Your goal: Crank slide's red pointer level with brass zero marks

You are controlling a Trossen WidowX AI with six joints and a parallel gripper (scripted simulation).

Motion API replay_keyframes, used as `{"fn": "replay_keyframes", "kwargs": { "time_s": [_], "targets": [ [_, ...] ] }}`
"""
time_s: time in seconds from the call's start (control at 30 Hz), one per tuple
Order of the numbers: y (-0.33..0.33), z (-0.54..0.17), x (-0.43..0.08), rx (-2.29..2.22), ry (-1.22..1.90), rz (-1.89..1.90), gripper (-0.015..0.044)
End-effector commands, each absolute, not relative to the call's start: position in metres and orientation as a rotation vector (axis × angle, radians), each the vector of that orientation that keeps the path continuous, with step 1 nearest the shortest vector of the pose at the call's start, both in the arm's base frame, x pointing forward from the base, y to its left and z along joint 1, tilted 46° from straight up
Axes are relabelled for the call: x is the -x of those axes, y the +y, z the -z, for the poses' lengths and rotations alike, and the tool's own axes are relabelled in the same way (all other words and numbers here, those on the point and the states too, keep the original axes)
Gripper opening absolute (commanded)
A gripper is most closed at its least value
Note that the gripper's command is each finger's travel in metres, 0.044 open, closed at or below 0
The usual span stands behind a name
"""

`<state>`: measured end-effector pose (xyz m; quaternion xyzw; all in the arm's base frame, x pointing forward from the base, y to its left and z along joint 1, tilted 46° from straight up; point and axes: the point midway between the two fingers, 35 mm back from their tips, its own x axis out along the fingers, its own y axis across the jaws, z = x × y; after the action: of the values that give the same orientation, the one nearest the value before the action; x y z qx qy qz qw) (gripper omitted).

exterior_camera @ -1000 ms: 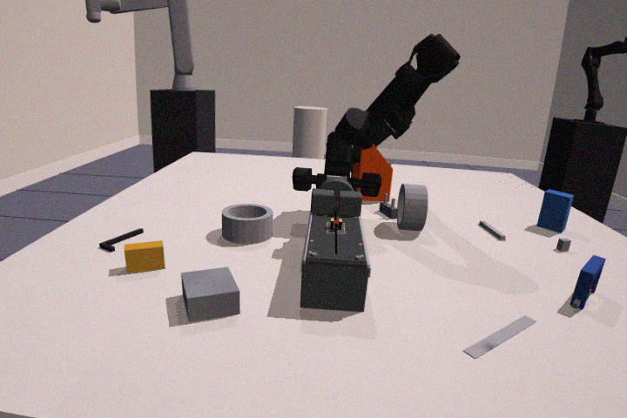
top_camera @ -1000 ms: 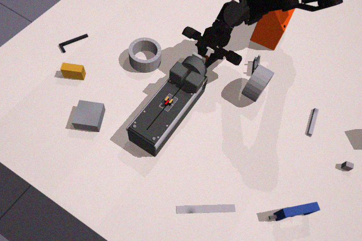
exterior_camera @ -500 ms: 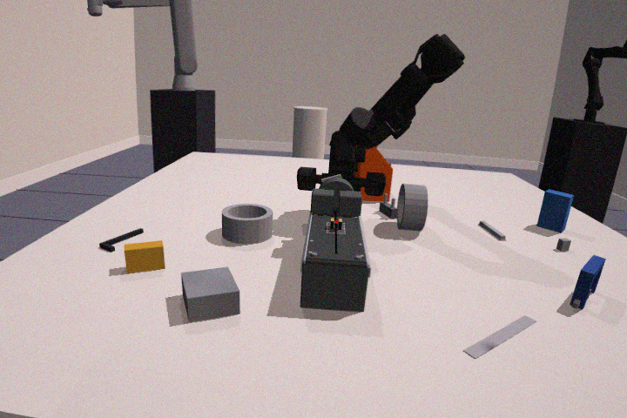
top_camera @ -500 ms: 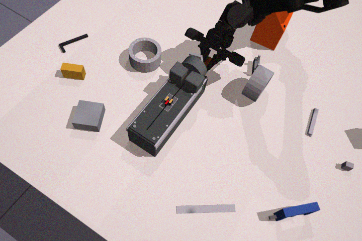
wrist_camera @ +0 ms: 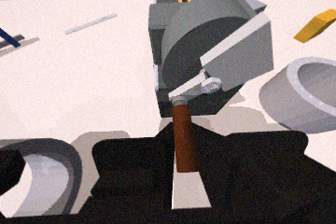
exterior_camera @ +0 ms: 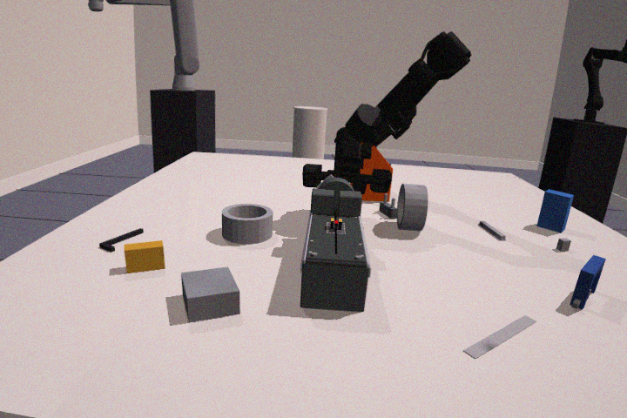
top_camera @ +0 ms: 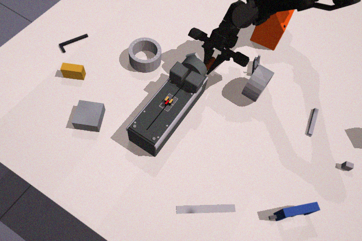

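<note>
The black gripper (top_camera: pixel 210 63) (wrist_camera: pixel 179 125) is pinching the brown handle (top_camera: pixel 211 63) (wrist_camera: pixel 185 139) of the crank (wrist_camera: pixel 187 88). The handle is sticking out from the end of the dark machine (top_camera: pixel 164 110) (exterior_camera: pixel 333 280), and the crank is joining it to the machine's round gray part (top_camera: pixel 195 65) (exterior_camera: pixel 338 184) (wrist_camera: pixel 199 42).

The machine is sitting in the middle part of the white table (top_camera: pixel 230 170) (exterior_camera: pixel 225 364). On its top, the little red pointer (top_camera: pixel 167 102) (exterior_camera: pixel 336 222) is resting by the two yellow marks (top_camera: pixel 171 100) (exterior_camera: pixel 340 221). In the top view, the pointer is showing a bit toward the machine's far end from the gripper, so it is not looking quite level with them.

A gray ring (top_camera: pixel 132 61) (exterior_camera: pixel 246 229) (wrist_camera: pixel 274 100) is lying flat near the machine on one side. Another gray ring (top_camera: pixel 255 85) (exterior_camera: pixel 404 206) (wrist_camera: pixel 73 175) is standing on its edge on the other side, with a small dark piece (top_camera: pixel 255 65) (exterior_camera: pixel 387 210) just beside it. A gray block (top_camera: pixel 87 115) (exterior_camera: pixel 211 293) and a yellow block (top_camera: pixel 72 71) (exterior_camera: pixel 144 256) (wrist_camera: pixel 317 24) are sitting on the same side as the flat ring. A flat gray strip (top_camera: pixel 205 209) (exterior_camera: pixel 500 337) (wrist_camera: pixel 91 24) is lying well apart from the machine.
</note>
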<state>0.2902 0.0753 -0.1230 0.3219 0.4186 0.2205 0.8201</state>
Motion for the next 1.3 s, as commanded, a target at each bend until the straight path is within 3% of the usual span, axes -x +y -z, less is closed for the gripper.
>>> {"fn": "replay_keyframes", "kwargs": {
  "time_s": [0.0,1.27],
  "targets": [
    [0.075,0.114,-0.291,-0.688,0.881,-0.48,0.0],
    [0.042,0.094,-0.298,-0.685,0.88,-0.479,0.0]
  ]
}}
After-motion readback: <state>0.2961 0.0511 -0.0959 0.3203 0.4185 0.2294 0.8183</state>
